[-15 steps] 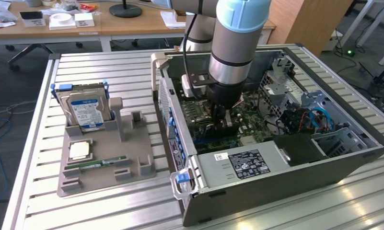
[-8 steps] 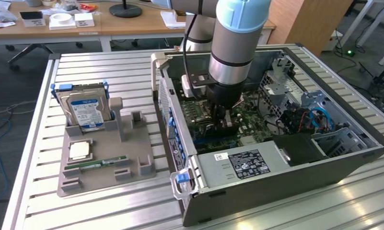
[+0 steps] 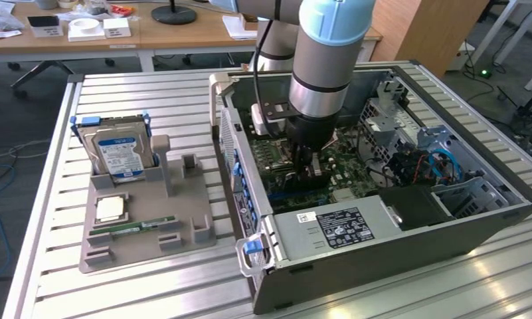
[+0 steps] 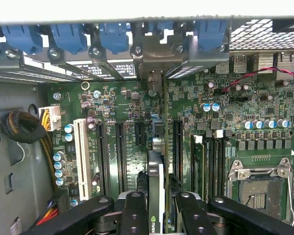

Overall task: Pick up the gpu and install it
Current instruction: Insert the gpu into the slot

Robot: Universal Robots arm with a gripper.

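Gripper (image 4: 157, 205) hemmed: drive cage (image 3: 398, 126) one side, case wall (image 3: 233, 143) other.

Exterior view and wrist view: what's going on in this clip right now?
The robot arm has reached down into the open computer case, and its gripper is shut on the gpu, held edge-on above the motherboard, among the expansion slots. Beside the case, a grey parts tray holds a hard drive standing upright and a green memory stick lying flat.

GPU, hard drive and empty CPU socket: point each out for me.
gpu (image 4: 156, 196): wrist view, its top edge between the gripper's fingers.
hard drive (image 3: 119, 158): exterior view, its blue-white label.
CPU socket (image 4: 258, 191): wrist view, its open centre.
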